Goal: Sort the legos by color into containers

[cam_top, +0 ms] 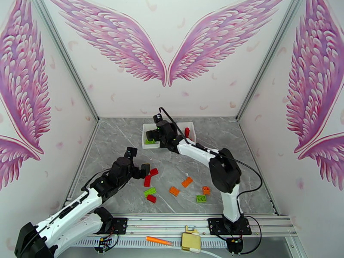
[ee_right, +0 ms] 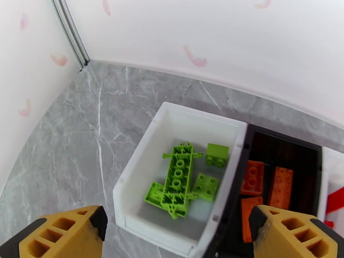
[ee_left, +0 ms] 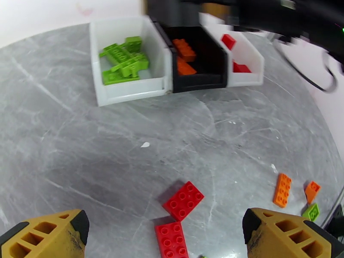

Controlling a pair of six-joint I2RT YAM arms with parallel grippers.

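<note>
Right tool (ee_right: 178, 234) wide open, empty, above the left white bin (ee_right: 129, 185) at frame centre, which holds green legos (ee_right: 178, 181). The black bin (ee_right: 281, 140) touching it holds orange legos (ee_right: 280, 181). Left tool (ee_left: 167, 237) open over two red legos (ee_left: 183, 201) on the counter (ee_left: 86, 147), lower centre.

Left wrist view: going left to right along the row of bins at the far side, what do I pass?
White plastic bin holding green studded bricks → black plastic bin holding orange bricks → second white plastic bin holding red bricks.
</note>
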